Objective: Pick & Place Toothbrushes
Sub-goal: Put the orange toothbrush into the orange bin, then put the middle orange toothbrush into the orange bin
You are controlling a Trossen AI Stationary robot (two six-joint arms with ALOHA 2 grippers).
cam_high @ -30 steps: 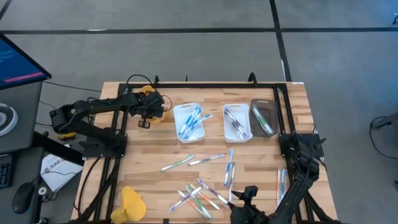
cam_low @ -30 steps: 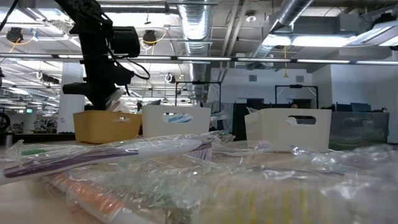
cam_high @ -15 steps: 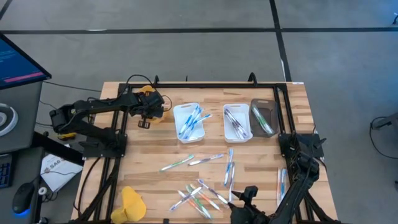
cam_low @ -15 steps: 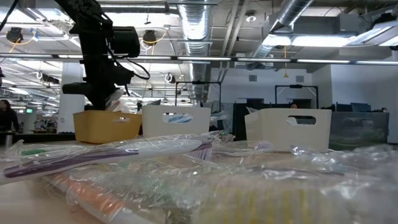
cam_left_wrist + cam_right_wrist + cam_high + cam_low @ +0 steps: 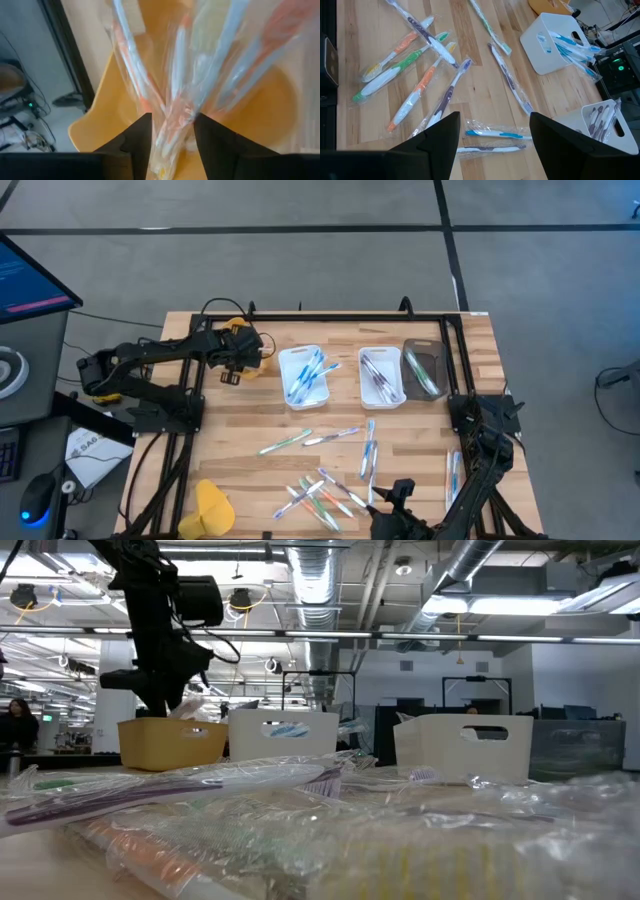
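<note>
- Since the brushes get sorted by colour, the high view makes sense: the left gripper [image 5: 240, 355] hangs over the yellow plastic tray [image 5: 236, 328] at the far left corner of the wooden table [image 5: 230, 440]. The blue ones sit in the white tray [image 5: 303, 376] next along the far edge.
- Same view: the right gripper [image 5: 400, 492] waits at the near edge, right by the loose pile of wrapped toothbrushes [image 5: 325, 495].
- Low view: the left gripper [image 5: 165, 690] points down at a tilt just above the yellow tray's [image 5: 172, 743] rim, which looks like a drop to me.
- Left wrist view: its fingers [image 5: 137, 145] stand spread on either side of a clear-wrapped orange toothbrush [image 5: 172, 125]. It stands tilted in the tray with other orange ones, so I'd say it's being let go.
- Right wrist view: that arm's fingers [image 5: 440, 135] are spread wide with nothing held, above the scattered brushes.
</note>
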